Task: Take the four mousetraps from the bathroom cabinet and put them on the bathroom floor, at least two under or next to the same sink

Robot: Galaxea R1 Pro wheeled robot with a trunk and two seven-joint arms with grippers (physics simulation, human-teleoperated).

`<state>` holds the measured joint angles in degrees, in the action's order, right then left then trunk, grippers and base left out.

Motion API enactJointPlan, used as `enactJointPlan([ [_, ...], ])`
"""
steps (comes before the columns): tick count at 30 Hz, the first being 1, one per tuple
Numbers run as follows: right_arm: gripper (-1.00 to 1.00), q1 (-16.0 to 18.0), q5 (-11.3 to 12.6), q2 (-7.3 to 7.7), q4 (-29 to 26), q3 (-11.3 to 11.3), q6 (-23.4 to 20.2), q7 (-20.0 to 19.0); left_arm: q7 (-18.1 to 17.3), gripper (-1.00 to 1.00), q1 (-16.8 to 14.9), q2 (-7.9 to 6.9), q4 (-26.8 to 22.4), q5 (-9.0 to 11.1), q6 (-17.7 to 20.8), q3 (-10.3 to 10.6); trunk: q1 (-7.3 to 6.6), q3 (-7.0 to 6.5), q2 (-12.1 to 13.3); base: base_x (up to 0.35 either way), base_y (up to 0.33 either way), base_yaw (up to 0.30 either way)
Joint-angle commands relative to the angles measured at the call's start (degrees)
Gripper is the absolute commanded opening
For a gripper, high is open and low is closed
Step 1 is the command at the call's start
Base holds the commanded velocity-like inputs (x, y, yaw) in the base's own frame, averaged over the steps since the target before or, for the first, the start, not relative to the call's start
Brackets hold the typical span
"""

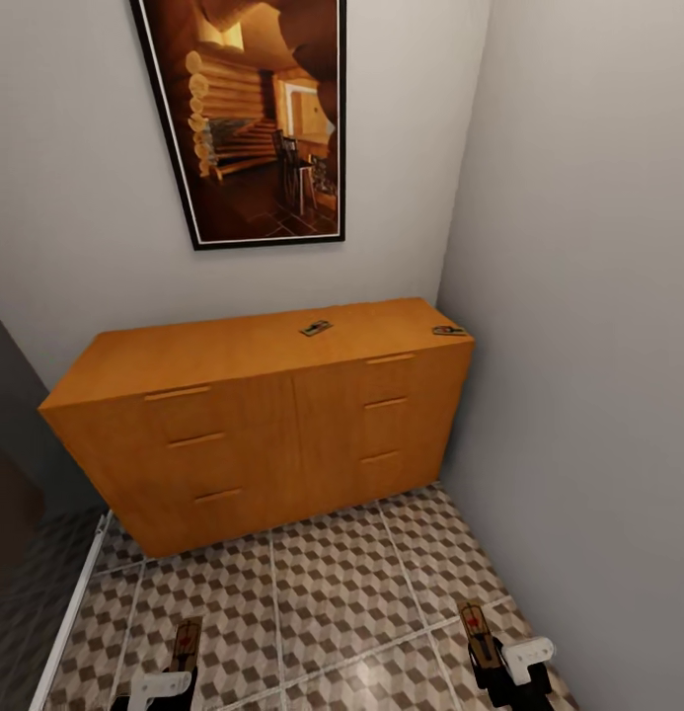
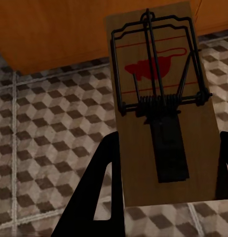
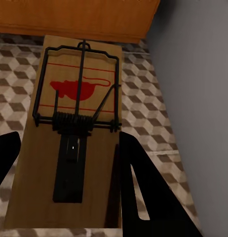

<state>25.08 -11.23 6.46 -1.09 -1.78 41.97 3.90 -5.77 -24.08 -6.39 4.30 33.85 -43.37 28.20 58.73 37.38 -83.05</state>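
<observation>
**Two mousetraps in hand, two on the cabinet**

The cabinet (image 1: pixel 272 415) stands against the far wall, well ahead of both end effectors, its flat top carrying two mousetraps: one trap (image 1: pixel 316 327) near the middle of the top, another (image 1: pixel 447 331) at the far right edge by the side wall, both too small to make out in detail. The bathroom floor (image 1: pixel 322 583) lies between cabinet and arms.

The left end effector (image 1: pixel 169 681) is cut off by the frame's lower edge; its dark fingers (image 2: pixel 101 192) pinch a mousetrap (image 2: pixel 161 103) by the board's long sides, above the tiles. The right end effector (image 1: pixel 504 664) likewise clamps a fourth mousetrap (image 3: pixel 77 128); one finger (image 3: pixel 146 192) shows fully, the other only partly.
</observation>
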Motion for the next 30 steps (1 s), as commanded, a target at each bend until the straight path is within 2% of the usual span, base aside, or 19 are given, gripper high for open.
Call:
enactJointPlan([
  [1, -1.0, 0.0, -0.4, -0.01, 0.0, -0.2, 0.1, 0.4, -0.6, -1.0, -0.1, 0.04, 0.2, 0.6, -0.2, 0.2, 0.0, 0.09, 0.0, 0.0, 0.0, 0.187],
  [30, -1.0, 0.0, -0.3, -0.14, 0.0, -0.2, 0.1, 0.4, -0.8, -1.0, -0.1, 0.16, 0.2, 0.5, -0.2, 0.3, 0.0, 1.25, 0.0, 0.0, 0.0, 0.205],
])
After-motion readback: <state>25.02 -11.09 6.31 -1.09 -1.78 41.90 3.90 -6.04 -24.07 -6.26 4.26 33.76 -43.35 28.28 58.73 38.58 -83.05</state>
